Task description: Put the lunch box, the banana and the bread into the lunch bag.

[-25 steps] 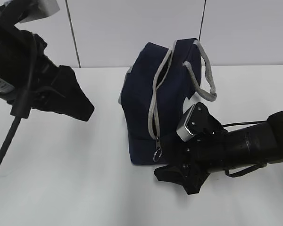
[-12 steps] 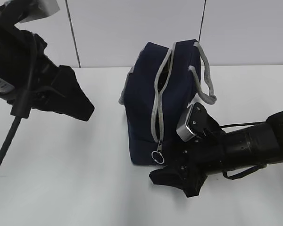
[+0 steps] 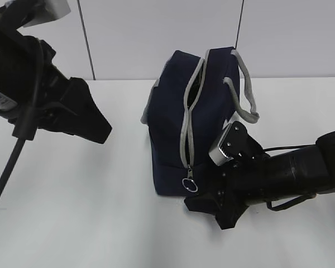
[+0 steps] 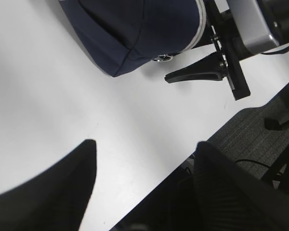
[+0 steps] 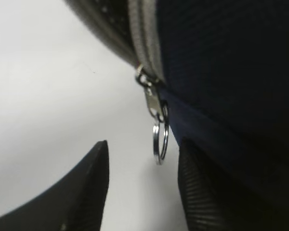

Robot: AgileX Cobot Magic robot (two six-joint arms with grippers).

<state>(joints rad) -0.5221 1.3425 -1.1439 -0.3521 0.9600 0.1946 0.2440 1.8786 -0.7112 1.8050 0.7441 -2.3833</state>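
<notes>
Here my left gripper (image 3: 92,125) hangs spread above the bare left side of the desk (image 3: 72,212), well apart from the lunch bag (image 3: 173,145), with nothing between its fingers (image 4: 48,192). It is the farther arm and has no part in the next move, as I judge it.

Moving right, the lunch bag stands near the middle of the desk, its grey zipper (image 3: 188,120) running from the top down the near face, partly parted toward the top. At the lower end hangs the ring pull (image 3: 190,185), dangling, its long axis slanting down to the right.

Right of that, my right gripper (image 3: 209,204) lies low beside the bag's near corner, fingers (image 5: 82,187) spread and pinching nothing. In the right wrist view the ring pull (image 5: 160,139) hangs just ahead, between the two fingers and nearer the one against the bag's cloth, not yet touched.

So the ring lies forward of me and slightly toward the bag; I would edge ahead and close across its thin side.

The lunch box, the banana and the bread are in none of my views.
</notes>
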